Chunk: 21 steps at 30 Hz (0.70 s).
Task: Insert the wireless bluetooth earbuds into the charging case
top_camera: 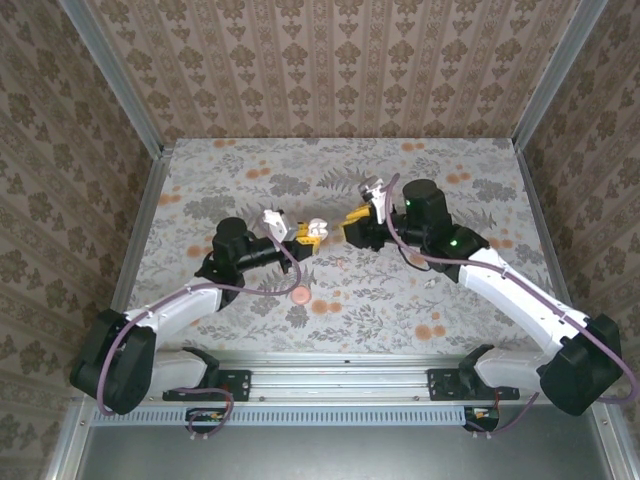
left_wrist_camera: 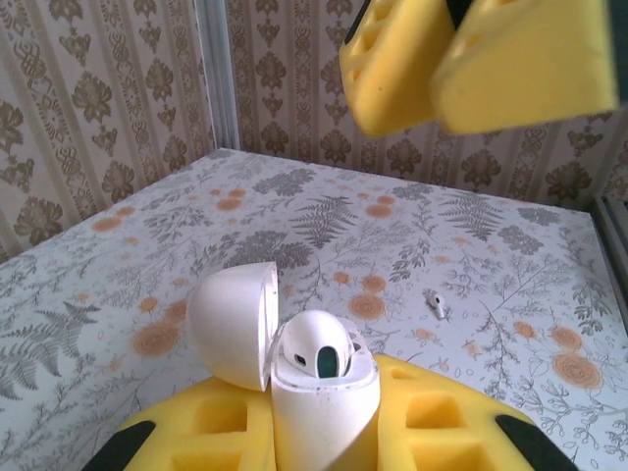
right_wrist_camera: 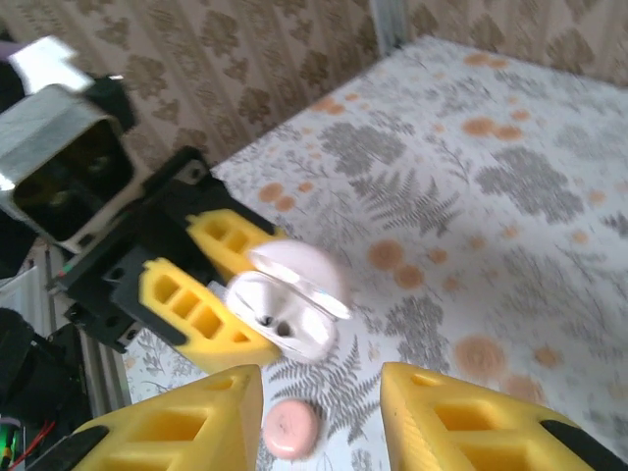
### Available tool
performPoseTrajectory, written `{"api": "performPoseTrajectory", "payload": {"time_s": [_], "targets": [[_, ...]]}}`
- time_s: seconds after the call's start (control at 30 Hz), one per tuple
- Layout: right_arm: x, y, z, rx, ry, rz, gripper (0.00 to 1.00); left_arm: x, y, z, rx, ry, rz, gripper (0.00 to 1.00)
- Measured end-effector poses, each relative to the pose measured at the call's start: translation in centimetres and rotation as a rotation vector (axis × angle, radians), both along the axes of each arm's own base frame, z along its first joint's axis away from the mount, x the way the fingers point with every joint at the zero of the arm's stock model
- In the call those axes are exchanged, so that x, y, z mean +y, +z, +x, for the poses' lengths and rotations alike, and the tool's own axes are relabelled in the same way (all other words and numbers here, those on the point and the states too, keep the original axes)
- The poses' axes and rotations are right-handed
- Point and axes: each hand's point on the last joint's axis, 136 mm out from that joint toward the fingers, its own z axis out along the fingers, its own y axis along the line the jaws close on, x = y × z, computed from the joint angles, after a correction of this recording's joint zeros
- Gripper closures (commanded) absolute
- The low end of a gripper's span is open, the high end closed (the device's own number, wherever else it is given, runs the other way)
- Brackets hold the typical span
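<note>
The charging case is white and egg-shaped, and its lid is hinged open to the left. My left gripper is shut on its lower half. One white earbud sits in the case's well. A second earbud lies loose on the table, to the right. In the top view the left gripper holds the case above mid-table. My right gripper hovers just to its right. In the right wrist view the right gripper is open and empty, a short way from the case.
A small salmon-pink disc lies on the floral tablecloth below the grippers and shows between my right fingers. Patterned walls with metal corner posts enclose the table on three sides.
</note>
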Motion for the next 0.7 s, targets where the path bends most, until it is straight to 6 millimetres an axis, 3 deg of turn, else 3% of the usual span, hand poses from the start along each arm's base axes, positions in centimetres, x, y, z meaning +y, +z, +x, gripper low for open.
{"api": "performPoseTrajectory", "payload": {"time_s": [0.33, 0.5, 0.7], "targets": [[-3.0, -4.6, -1.1, 0.307, -0.128, -0.092, 0.61, 1.1, -2.4, 0.2, 0.042, 0.08, 0.041, 0.94], [-4.7, -5.8, -0.4, 0.426, -0.233, -0.155, 0.62, 2.1, -2.3, 0.2, 0.03, 0.138, 0.043, 0.94], [-7.1, -8.6, 0.1, 0.603, -0.367, -0.246, 0.61, 3.0, -2.0, 0.1, 0.017, 0.186, 0.042, 0.94]]}}
